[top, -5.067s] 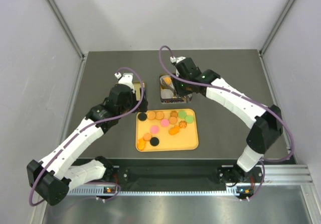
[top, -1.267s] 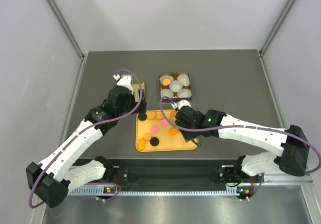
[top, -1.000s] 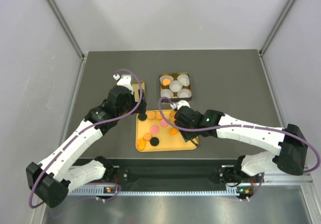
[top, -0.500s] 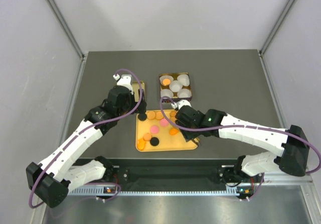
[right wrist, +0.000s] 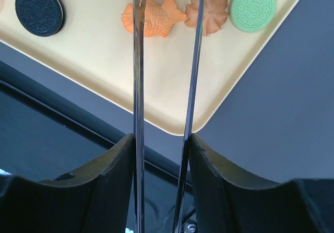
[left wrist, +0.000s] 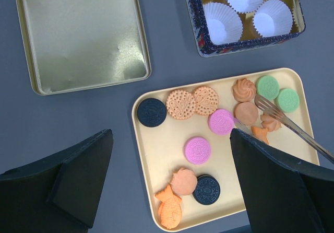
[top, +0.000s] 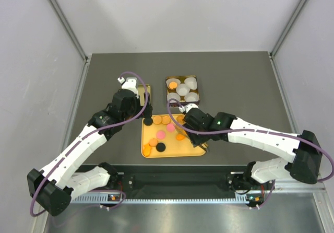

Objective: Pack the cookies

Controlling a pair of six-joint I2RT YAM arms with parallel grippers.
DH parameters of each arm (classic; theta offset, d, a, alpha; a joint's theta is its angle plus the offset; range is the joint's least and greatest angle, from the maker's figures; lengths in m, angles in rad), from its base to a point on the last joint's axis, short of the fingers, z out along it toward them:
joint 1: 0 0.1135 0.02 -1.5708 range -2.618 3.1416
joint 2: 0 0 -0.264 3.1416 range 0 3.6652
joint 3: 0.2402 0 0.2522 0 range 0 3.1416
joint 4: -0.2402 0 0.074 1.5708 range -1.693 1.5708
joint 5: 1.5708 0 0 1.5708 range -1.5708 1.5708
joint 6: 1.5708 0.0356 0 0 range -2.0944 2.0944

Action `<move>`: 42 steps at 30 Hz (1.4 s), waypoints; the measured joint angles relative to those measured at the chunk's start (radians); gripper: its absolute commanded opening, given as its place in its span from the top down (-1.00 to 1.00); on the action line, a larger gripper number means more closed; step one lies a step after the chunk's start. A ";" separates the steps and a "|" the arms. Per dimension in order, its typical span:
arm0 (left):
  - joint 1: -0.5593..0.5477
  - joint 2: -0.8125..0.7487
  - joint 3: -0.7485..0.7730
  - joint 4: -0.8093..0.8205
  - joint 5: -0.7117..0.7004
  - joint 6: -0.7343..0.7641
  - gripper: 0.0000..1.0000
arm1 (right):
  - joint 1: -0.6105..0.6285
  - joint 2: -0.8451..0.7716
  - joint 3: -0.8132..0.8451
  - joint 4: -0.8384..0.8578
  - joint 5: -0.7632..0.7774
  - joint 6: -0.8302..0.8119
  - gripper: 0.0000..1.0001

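Note:
The cookies lie on a yellow tray (top: pixel 180 148): black (left wrist: pixel 151 112), tan (left wrist: pixel 180 104), pink (left wrist: pixel 198 150), green (left wrist: pixel 267 87) and an orange fish (left wrist: pixel 169 208). One orange cookie (top: pixel 172 85) sits in a paper cup in the tin (left wrist: pixel 245 44). My right gripper (top: pixel 194 119) is shut on metal tongs (right wrist: pixel 138 86). The tongs' tips (left wrist: pixel 271 107) stand open among the orange cookies on the tray's right side, near a fish cookie (right wrist: pixel 154 18). My left gripper (left wrist: pixel 171 136) is open and empty just behind the tray's back left corner.
A gold tin lid (left wrist: pixel 81 34) lies upside down left of the tin, partly under my left arm in the top view (top: pixel 140 93). White pleated paper cups (left wrist: pixel 222 29) fill the tin. The tray's near edge is close to the table's front rail.
Since five seconds ago my right arm has swung with the tongs from the tin down to the tray's right side. In the last second it has only shifted slightly. The left arm has stayed put.

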 measured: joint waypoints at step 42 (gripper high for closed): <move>0.000 0.000 0.000 0.000 0.003 0.000 -0.98 | -0.130 -0.043 -0.054 0.011 -0.135 -0.035 0.12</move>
